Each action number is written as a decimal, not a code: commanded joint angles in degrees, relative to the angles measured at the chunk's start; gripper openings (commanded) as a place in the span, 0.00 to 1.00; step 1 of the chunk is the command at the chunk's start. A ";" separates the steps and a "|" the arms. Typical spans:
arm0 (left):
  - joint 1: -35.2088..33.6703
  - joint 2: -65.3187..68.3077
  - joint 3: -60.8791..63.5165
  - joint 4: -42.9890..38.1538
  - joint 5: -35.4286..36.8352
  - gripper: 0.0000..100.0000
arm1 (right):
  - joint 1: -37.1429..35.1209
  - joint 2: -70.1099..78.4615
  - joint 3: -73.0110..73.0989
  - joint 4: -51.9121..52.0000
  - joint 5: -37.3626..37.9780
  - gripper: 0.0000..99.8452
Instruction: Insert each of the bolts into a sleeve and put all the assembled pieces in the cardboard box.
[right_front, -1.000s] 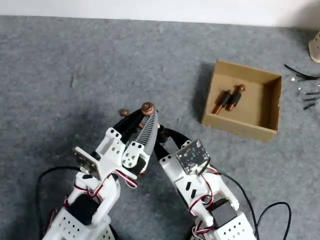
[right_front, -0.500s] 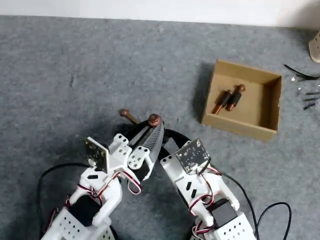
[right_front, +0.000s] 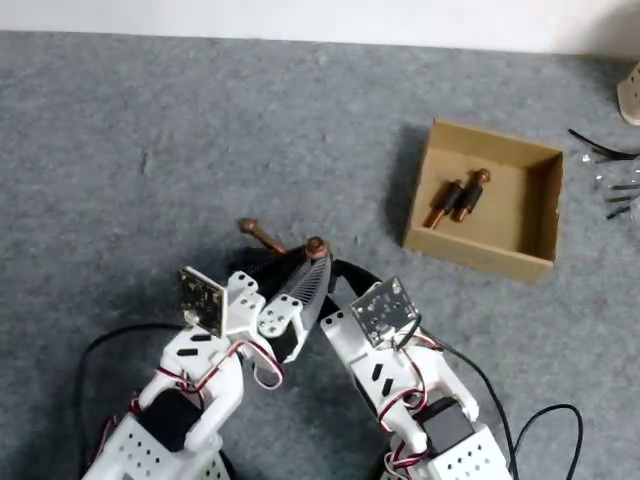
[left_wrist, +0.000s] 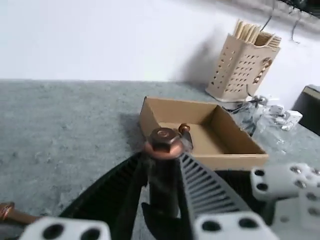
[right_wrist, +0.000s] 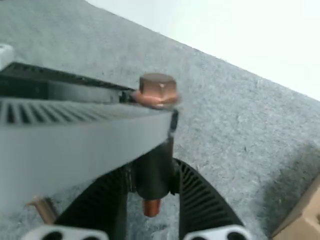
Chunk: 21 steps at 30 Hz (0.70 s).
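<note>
While my right gripper (right_wrist: 152, 172) clamps the sleeve (right_wrist: 151, 181) upright, my left gripper (left_wrist: 162, 161) opens around the bolt (left_wrist: 162, 140), now seated through it.

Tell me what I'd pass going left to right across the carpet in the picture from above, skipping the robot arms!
loose bolt → held bolt, between the two grippers → cardboard box → cables
</note>
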<state>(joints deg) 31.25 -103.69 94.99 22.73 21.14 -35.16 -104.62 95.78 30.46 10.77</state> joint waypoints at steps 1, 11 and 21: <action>-5.05 -0.84 -8.22 5.36 5.19 0.11 | 1.36 -0.31 8.75 -0.48 0.53 0.01; -21.58 -0.92 -10.86 6.24 22.59 0.00 | 6.55 -0.57 8.75 -0.66 0.53 0.01; -15.52 -0.92 0.40 -5.98 22.33 0.01 | 6.73 -0.57 8.75 -0.66 0.53 0.01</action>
<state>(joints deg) 14.73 -103.78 92.62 23.78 43.03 -29.19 -104.62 95.78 30.46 10.77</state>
